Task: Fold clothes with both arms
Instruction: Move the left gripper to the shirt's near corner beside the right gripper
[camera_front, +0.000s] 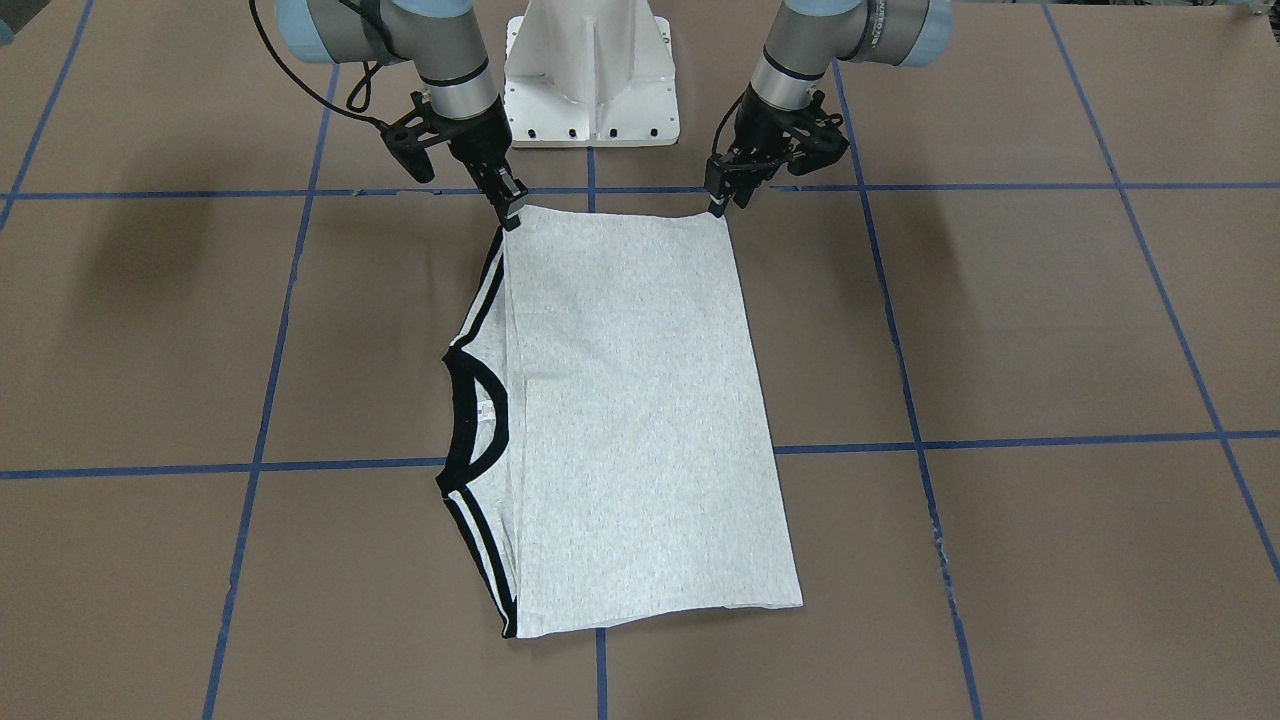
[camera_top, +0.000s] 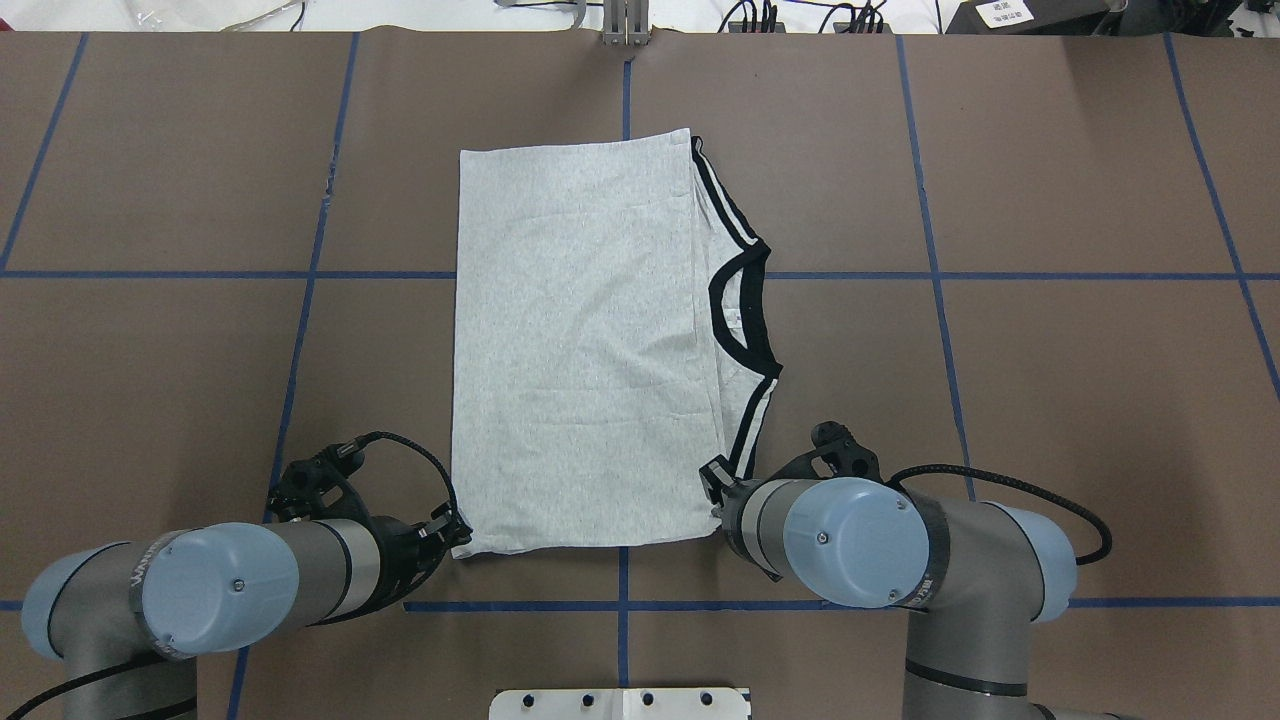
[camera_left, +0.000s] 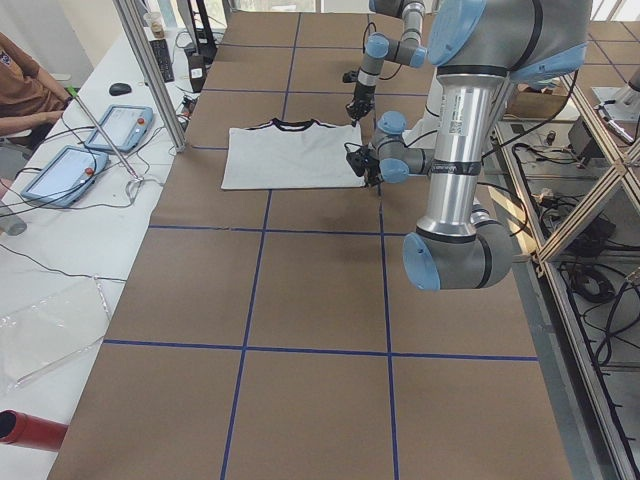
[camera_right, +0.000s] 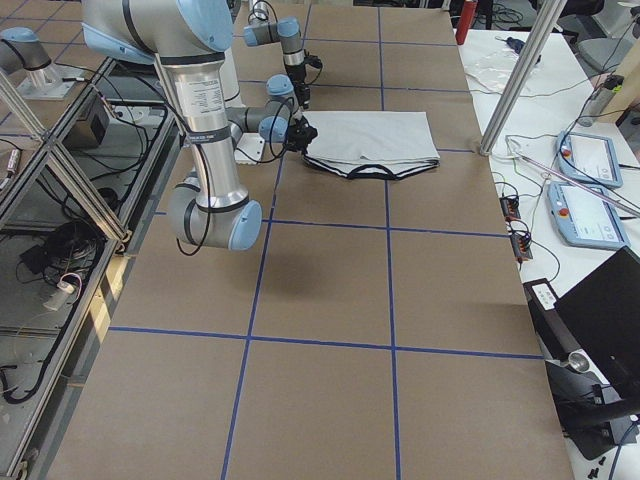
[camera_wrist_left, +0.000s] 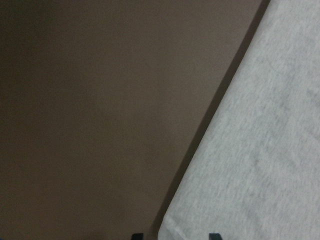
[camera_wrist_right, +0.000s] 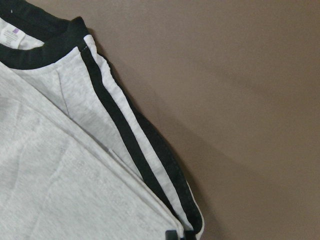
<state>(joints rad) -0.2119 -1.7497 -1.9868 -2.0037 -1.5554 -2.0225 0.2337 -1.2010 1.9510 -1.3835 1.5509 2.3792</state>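
The light grey T-shirt (camera_front: 640, 420) (camera_top: 580, 350) lies flat on the brown table, folded into a long rectangle. Its black collar (camera_front: 470, 420) and striped shoulders (camera_top: 730, 215) stick out on the robot's right side. My right gripper (camera_front: 512, 218) (camera_top: 715, 490) (camera_wrist_right: 182, 234) is at the near corner by the stripes, its tips close together on the fabric edge. My left gripper (camera_front: 718, 207) (camera_top: 458, 535) (camera_wrist_left: 175, 236) is at the other near corner, tips apart with the corner between them. The print is hidden.
The white base pedestal (camera_front: 590, 80) stands just behind the shirt's near edge. Blue tape lines (camera_front: 1000, 440) grid the table. A side bench with tablets (camera_left: 60, 175) and a seated person (camera_left: 20, 80) lies beyond the far table edge.
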